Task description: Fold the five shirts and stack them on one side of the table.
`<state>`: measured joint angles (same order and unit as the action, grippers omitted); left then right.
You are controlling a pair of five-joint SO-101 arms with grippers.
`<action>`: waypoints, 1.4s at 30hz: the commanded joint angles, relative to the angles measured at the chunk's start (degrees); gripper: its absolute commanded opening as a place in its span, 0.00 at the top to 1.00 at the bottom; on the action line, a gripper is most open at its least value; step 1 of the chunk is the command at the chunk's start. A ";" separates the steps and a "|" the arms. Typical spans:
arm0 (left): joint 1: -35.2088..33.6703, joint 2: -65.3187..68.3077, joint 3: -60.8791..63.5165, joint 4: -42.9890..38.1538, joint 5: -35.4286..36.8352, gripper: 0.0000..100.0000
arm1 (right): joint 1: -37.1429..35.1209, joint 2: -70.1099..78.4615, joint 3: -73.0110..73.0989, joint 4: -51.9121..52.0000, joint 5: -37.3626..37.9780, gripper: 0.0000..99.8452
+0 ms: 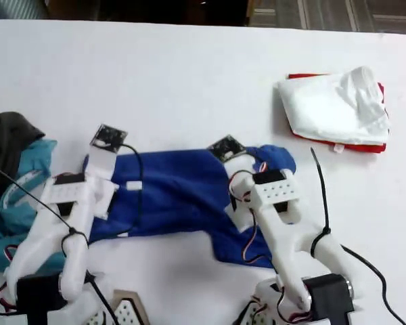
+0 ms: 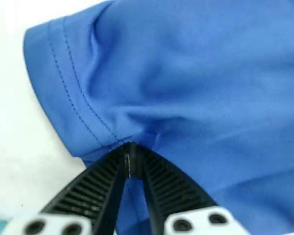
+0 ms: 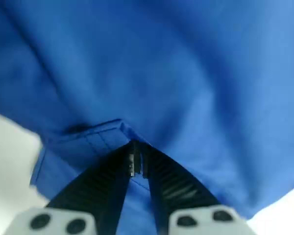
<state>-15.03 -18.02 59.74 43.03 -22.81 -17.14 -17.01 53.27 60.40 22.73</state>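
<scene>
Nearest, along the front edge of the white table (image 1: 189, 68), both arm bases, with a strip of bare surface between them. Just beyond, the blue shirt (image 1: 183, 193) spread flat crosswise, one arm over each end. Left tool (image 2: 130, 164) pinched shut on blue cloth right beside a stitched sleeve hem, with bare table just past that hem. Right tool (image 3: 136, 161) likewise closed tight, fingertips together on a folded edge of the same shirt. At the left edge, a crumpled teal shirt (image 1: 20, 196) with a dark shirt (image 1: 10, 135) behind it. Farther off to the right, well apart from the blue shirt, a folded white shirt (image 1: 328, 108) stacked on a red shirt (image 1: 338, 145). Beyond and to the left of that stack, wide open table up to the far edge.
</scene>
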 commanded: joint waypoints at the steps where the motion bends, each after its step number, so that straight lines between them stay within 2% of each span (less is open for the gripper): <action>1: 0.70 -1.67 0.04 -0.88 0.09 0.97 | -0.57 -4.09 -0.09 5.32 0.09 0.98; 6: 0.70 -1.67 0.04 -1.49 0.18 0.97 | -0.57 -13.41 0.00 11.21 1.14 0.98; 11: 0.70 -1.67 0.04 -1.58 0.53 0.97 | -0.04 -24.48 0.26 14.99 11.78 0.98; 13: 0.62 -1.67 0.04 -1.58 2.64 0.97 | -0.04 -27.12 0.26 12.70 13.10 0.98; 15: 0.53 -1.67 0.04 -1.58 3.60 0.97 | 0.04 -27.21 0.70 8.22 11.08 0.98; 20: 0.53 -1.67 0.04 -1.58 3.69 0.97 | -0.13 -19.47 6.95 -4.70 8.88 0.98; 25: 0.53 -1.67 0.04 -1.67 3.69 0.97 | -1.63 -9.19 7.56 -6.29 8.97 0.98; 29: 0.53 -1.67 0.04 -1.67 3.78 0.97 | -9.19 -8.22 7.74 -2.24 9.58 0.98; 34: 0.44 -1.67 0.04 -1.67 3.87 0.97 | -19.21 -11.03 7.74 4.97 15.74 0.98; 42: 0.44 -1.67 0.04 -1.67 3.96 0.97 | -20.53 -21.05 7.91 12.79 16.62 0.98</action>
<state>-15.03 -18.02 59.74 42.33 -19.21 -37.19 -33.36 61.45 70.68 38.55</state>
